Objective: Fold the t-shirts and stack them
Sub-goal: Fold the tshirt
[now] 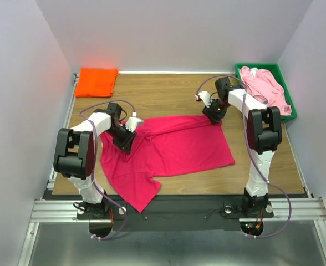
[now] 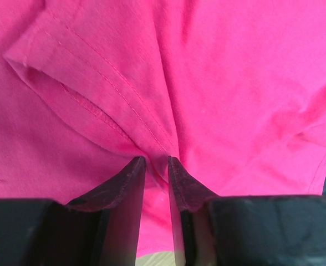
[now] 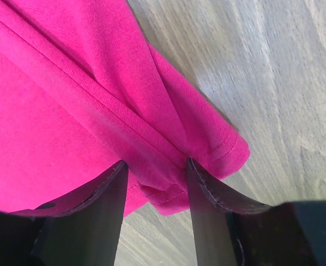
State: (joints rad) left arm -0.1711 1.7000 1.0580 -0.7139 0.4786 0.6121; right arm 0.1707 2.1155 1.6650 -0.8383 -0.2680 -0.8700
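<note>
Since the shirt (image 1: 179,147) looks limp and light, left gripper (image 2: 156,159) nips a sleeve fold narrowly, right gripper (image 3: 154,162) straddles bunched hem wider.

Wooden table (image 1: 168,94): light brown, visible grain, fills middle of overhead view. Same wood in right wrist view (image 3: 274,83), pale streaked grain; thin sliver at bottom edge of left wrist view (image 2: 154,259).

Green plastic tray (image 1: 265,65): rectangular, far right corner of table, just beside right wall (image 1: 318,66).

White back wall (image 1: 174,33), left wall (image 1: 19,111): enclose table on three sides together with right wall.

Aluminium rail (image 1: 179,210): slotted, runs along near edge of table. Grey floor (image 1: 179,244) below it.
</note>
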